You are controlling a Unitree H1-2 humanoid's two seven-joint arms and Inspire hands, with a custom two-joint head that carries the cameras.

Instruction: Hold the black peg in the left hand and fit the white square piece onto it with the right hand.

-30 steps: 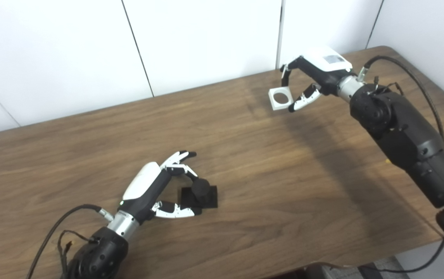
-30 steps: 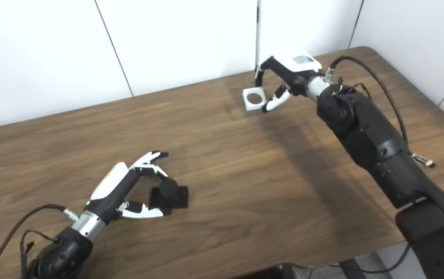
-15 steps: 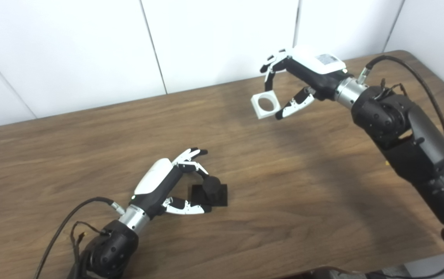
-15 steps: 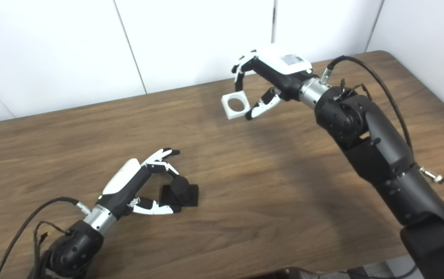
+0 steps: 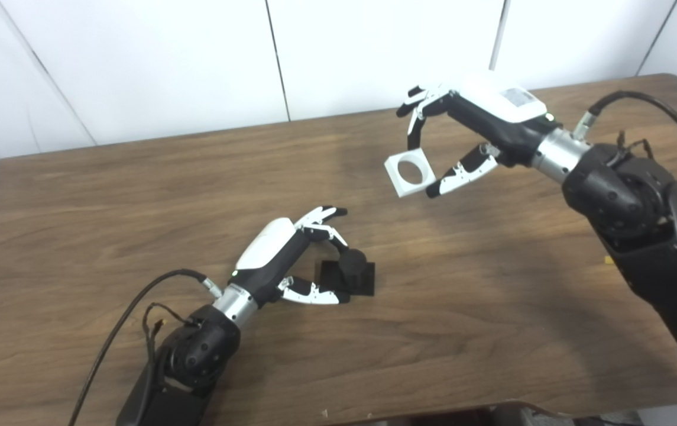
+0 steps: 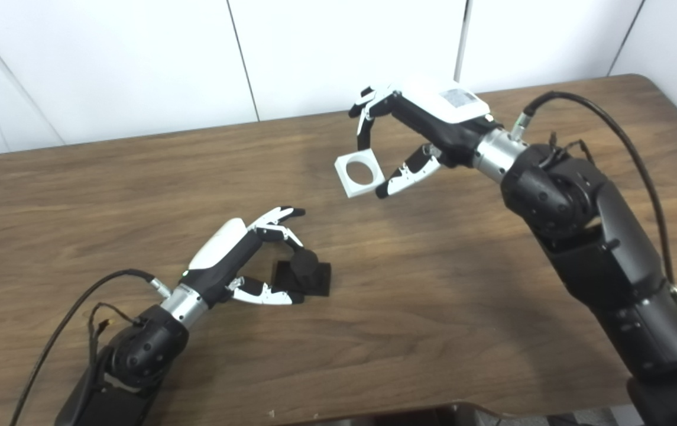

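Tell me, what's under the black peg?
The peg stands on its flat black square base, which rests on the table. The left hand's fingers cover the base's near edge.

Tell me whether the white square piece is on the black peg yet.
Not yet. The white square piece is held above the table in the right hand, well apart from the black peg, which stands by the left hand.

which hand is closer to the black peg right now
Left. The left hand curls around the black peg on the table, fingers at its sides. The right hand is up and away, holding the white square piece.
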